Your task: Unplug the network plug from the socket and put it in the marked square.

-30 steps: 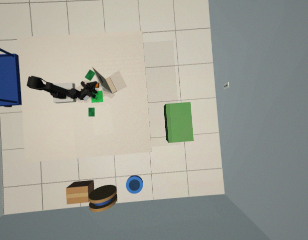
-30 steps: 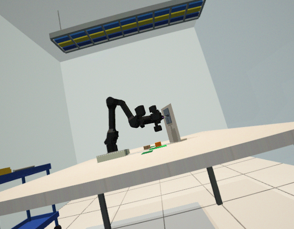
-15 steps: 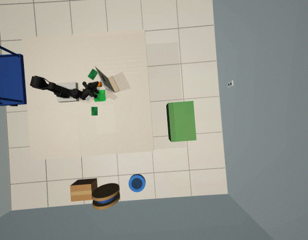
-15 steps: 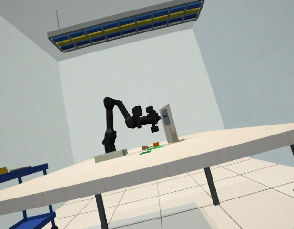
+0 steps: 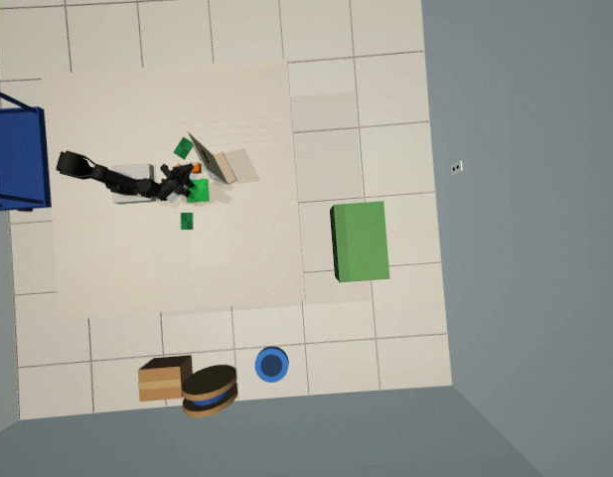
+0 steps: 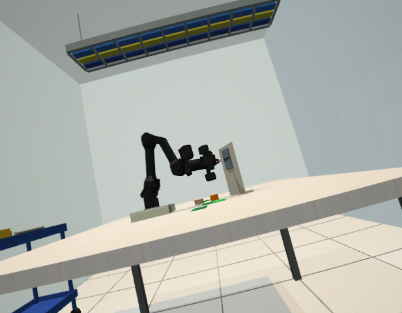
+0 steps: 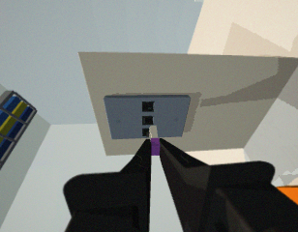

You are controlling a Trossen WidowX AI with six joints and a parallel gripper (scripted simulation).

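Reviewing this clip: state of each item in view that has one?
Gripper: shut on the plug.
Plug: held, out of its socket.
Plug's tab: too small to tell.
Sockets: three, open; lowest partly hidden.
Panel: upright.
Bright green square: plug not on it.

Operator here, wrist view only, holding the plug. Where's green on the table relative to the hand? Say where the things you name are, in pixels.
Observer: In the top view, a bright green square (image 5: 203, 194) is partly covered by the end of the arm, with a darker green patch on each side of it.

Operator: Copy. How high is the hand?

Observer: The exterior view shows the hand (image 5: 192, 165) (image 6: 218, 160) (image 7: 153, 142) well above the table (image 5: 244, 266) (image 6: 261, 205) (image 7: 212, 29), pointing at the upper half of the panel (image 5: 225, 168) (image 6: 236, 178) (image 7: 236, 77).
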